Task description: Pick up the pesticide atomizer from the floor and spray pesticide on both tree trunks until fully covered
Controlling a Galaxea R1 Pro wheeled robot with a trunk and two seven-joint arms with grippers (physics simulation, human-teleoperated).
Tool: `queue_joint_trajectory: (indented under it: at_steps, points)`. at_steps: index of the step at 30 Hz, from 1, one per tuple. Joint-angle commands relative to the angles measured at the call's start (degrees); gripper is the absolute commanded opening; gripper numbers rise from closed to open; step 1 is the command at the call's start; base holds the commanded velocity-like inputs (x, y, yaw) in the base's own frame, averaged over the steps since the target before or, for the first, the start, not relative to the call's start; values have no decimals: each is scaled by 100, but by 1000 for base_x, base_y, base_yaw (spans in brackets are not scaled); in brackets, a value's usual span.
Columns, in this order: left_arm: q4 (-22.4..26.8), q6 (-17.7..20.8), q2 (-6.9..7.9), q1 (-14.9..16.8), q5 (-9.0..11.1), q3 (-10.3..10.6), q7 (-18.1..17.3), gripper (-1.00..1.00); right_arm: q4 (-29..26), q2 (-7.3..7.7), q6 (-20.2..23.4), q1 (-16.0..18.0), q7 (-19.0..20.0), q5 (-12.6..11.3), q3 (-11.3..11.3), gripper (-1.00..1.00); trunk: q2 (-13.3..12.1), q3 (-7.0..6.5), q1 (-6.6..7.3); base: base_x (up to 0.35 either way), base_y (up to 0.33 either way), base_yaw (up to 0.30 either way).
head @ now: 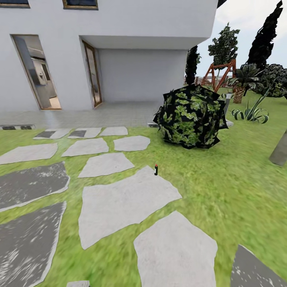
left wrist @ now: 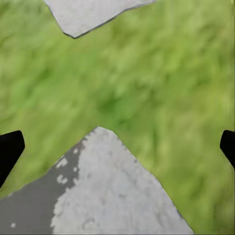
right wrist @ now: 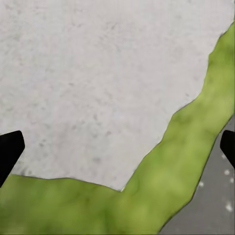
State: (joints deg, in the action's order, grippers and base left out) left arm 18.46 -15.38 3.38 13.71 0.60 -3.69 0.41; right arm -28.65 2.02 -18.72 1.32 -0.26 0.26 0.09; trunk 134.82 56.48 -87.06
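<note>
The pesticide atomizer (head: pixel 156 170), a tiny black bottle with a red top, stands upright on the far corner of a large grey paving slab (head: pixel 123 203) in the middle of the head view. A thick grey-tan tree trunk (head: pixel 280 152) cuts in at the right edge, its top out of frame. My left gripper (left wrist: pixel 117 147) is open over grass and a slab corner, with nothing between its fingers. My right gripper (right wrist: pixel 117 147) is open too, over a pale slab and a strip of grass. Both dark fingertips sit at the frame edges.
A round leafy bush (head: pixel 191 117) stands behind and to the right of the bottle. Beyond it are a grey post lamp (head: pixel 227 103), a small palm (head: pixel 239 85), a red swing frame (head: pixel 221 73) and dark cypresses (head: pixel 263 38). The white house (head: pixel 131 59) closes the back.
</note>
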Motion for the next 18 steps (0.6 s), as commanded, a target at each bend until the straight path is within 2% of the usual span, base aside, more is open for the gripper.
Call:
queue_joint_trajectory:
  at_steps: [1, 18]
  points:
    - [3, 0, -2, 0, 1, 0, 0, 100, 0, 0, 0, 0, 0, 0, 0, 100, 0, 0, 0, 343, -6, 0]
    - [0, 0, -14, 0, 2, 0, 0, 100, 0, 9, 0, 0, 0, 1, 9, 100, 0, 0, 0, 343, 95, 0]
